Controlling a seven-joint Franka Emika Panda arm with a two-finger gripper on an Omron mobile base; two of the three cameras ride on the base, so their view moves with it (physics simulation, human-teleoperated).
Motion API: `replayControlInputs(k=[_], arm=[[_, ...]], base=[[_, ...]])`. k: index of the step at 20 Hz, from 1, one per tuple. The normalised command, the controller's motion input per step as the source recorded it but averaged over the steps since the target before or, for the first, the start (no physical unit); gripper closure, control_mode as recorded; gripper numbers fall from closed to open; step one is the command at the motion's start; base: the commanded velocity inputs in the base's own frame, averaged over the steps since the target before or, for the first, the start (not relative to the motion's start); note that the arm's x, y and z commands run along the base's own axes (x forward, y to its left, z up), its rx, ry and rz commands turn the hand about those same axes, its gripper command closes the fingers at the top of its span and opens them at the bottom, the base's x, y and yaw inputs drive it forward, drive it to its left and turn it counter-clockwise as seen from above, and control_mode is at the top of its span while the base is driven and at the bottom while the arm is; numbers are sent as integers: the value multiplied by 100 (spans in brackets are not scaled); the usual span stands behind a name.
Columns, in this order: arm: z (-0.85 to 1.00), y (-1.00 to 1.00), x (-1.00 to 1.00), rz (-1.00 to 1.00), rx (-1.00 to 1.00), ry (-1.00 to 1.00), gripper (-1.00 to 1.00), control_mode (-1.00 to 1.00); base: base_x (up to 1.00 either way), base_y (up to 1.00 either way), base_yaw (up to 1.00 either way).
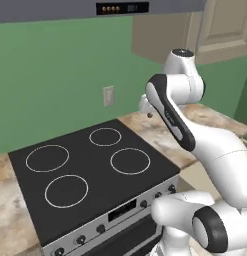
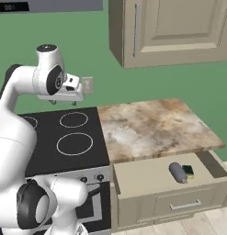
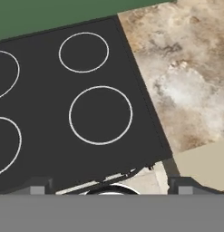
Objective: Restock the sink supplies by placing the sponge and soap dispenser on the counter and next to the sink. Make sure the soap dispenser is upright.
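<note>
In the right base view, the soap dispenser (image 2: 178,172), a small grey bottle, lies on its side in an open drawer (image 2: 151,176) below the counter (image 2: 151,124). The sponge (image 2: 189,171), yellow with a dark green top, rests just right of the bottle. My gripper (image 2: 64,103) hangs high over the black stovetop (image 2: 69,137), far left of the drawer. In the hand view its fingertips (image 3: 37,186) stand wide apart, so the gripper (image 3: 109,188) is open and holds nothing. The sink is out of view.
The stovetop (image 1: 90,170) has several ring burners, with knobs along its front edge. A range hood (image 1: 120,7) and a wall cabinet (image 2: 170,32) hang above. A wall outlet (image 1: 109,96) sits behind the stove. The marbled counter (image 3: 186,77) lies right of the stove.
</note>
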Motion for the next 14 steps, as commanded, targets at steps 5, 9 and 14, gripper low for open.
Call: replayControlInputs(k=[5, 9, 14], arm=[[0, 0, 0, 0, 0, 0, -100, 100], [0, 0, 0, 0, 0, 0, -100, 100], [0, 0, 0, 0, 0, 0, -100, 100]], base=[[7, 0, -53], [33, 0, -34], [23, -2, -16]])
